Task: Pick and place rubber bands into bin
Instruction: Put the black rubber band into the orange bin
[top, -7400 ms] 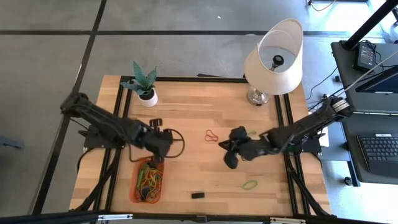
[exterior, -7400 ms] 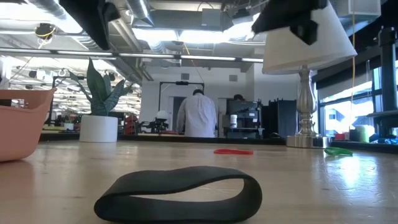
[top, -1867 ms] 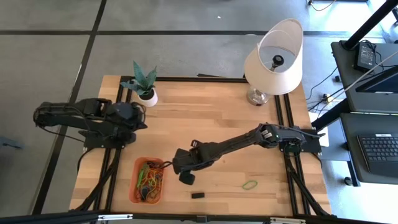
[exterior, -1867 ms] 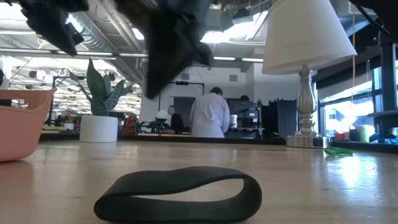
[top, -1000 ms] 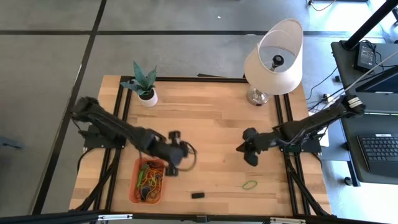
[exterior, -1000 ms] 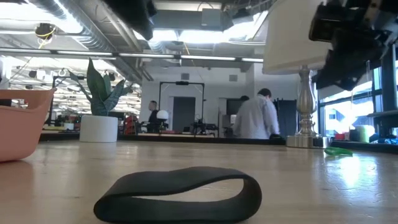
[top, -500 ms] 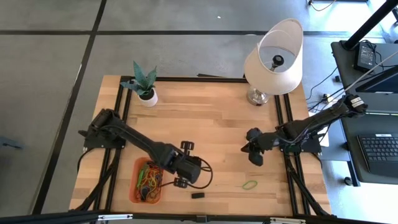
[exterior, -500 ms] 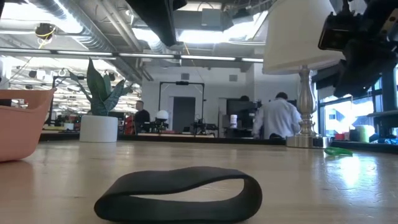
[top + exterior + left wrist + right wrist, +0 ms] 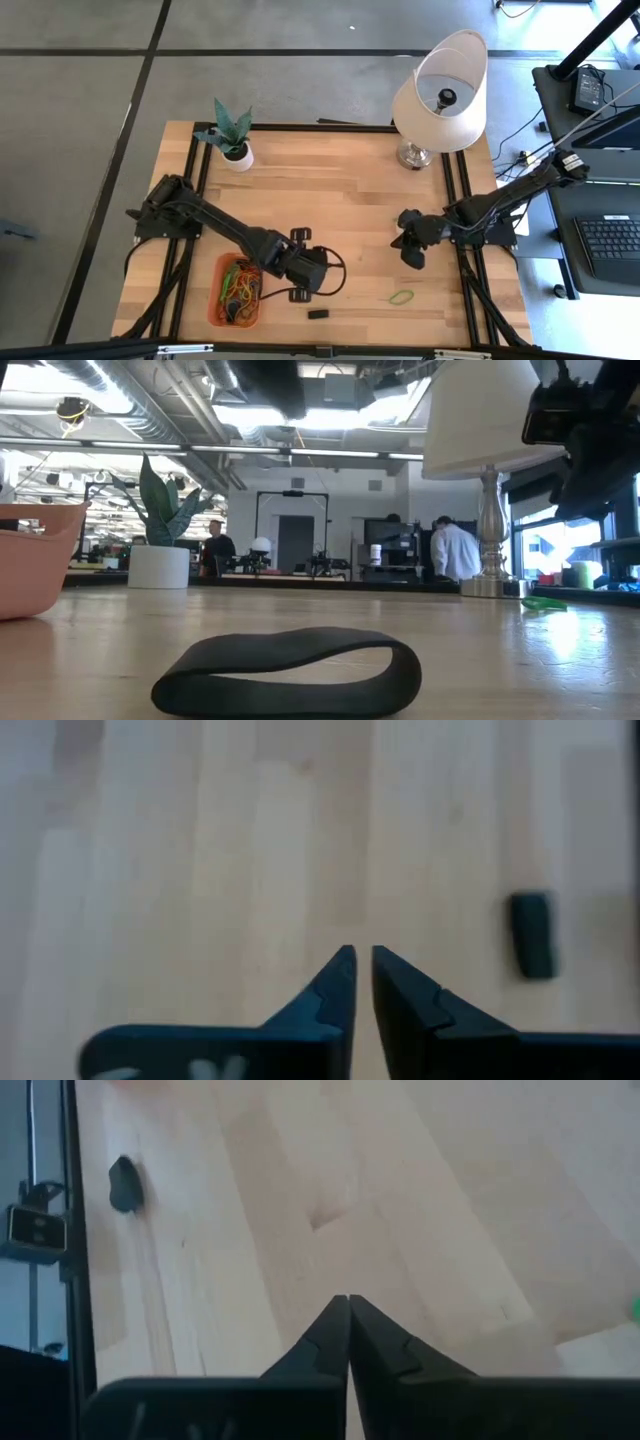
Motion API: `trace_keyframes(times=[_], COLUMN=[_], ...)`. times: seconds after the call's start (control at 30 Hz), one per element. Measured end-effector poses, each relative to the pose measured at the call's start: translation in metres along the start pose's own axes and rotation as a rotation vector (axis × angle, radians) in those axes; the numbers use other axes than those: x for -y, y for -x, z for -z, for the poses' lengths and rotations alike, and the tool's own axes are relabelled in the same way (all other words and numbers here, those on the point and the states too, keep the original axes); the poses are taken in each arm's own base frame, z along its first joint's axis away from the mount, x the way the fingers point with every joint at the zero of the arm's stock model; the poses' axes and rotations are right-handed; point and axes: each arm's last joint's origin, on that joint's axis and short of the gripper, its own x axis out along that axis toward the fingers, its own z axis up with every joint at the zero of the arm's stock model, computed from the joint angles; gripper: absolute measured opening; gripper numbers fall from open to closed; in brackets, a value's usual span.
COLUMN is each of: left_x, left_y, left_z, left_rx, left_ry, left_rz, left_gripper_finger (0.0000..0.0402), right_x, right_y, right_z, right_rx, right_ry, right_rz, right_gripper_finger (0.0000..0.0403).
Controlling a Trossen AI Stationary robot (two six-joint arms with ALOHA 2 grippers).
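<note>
Down in the orange bin (image 9: 222, 305) at the counter's (image 9: 340, 190) near left corner, we see a heap of coloured rubber bands (image 9: 240, 292). One green band (image 9: 402, 297) lies apart on the bare wood toward the near right, and a black rubber band sits near the front edge between the two. Just right of the bin we find the left end effector (image 9: 306, 283) low over the counter; its fingers (image 9: 340, 982) stand a narrow slit apart with nothing between them, and the black band shows just beyond. Our right end effector (image 9: 408, 246) hangs over the right half of the counter, fingers (image 9: 335, 1330) pressed together and empty. A potted plant (image 9: 232, 135) and a lamp (image 9: 440, 92) stand along the far edge.
</note>
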Motion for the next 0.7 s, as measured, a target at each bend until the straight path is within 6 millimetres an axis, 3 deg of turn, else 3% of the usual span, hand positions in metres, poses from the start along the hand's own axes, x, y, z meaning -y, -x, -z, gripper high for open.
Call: trace_keyframes(times=[0.33,0.47,0.7], left_x=[0.022,0.036,0.076], left_y=[-0.002,-0.017,-0.062], left_z=[-0.011,-0.011,0.0], left_rx=[0.166,0.195,0.192], left_ry=[0.004,-0.01,0.03], left_rz=[0.069,0.103,0.177], left_gripper_finger=[0.0137,0.0151,0.0152], right_x=[0.0,0.004,0.004], right_y=[0.001,0.002,0.004], right_z=[0.008,0.014,0.022], right_rx=[-0.052,-0.1,-0.172], right_ry=[0.106,0.131,0.261], right_rz=[0.028,0.066,0.073], right_gripper_finger=[0.0011,0.0011,0.0011])
